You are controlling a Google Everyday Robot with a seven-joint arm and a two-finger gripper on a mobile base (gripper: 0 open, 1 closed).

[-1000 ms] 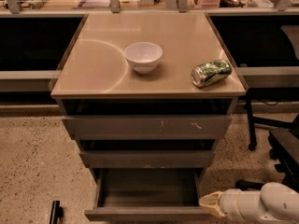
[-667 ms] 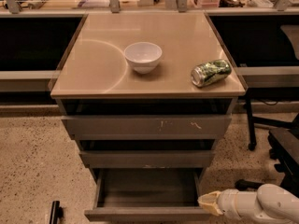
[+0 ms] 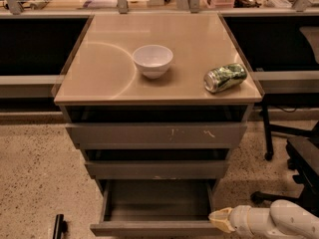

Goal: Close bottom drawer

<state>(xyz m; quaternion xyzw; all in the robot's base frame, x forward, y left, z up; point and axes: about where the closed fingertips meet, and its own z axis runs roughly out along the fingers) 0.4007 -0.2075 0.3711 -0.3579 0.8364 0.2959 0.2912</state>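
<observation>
grey sheet metal forms the bottom drawer, nearest the camera at the lower edge of the view. it stands pulled well out of the cabinet, its shallow inner box exposed. the gripper, a pale yellowish tip on a white arm entering from the lower right, sits at the right end of the drawer front, touching it or just beside it. whether the gripper is open or closed cannot be told. behind and above, the middle drawer projects less, and the top drawer, with pale scratch marks, less again. on the tan tabletop a white bowl stands upright near the centre. a green can lies on its side near the right edge, well apart from the bowl.
</observation>
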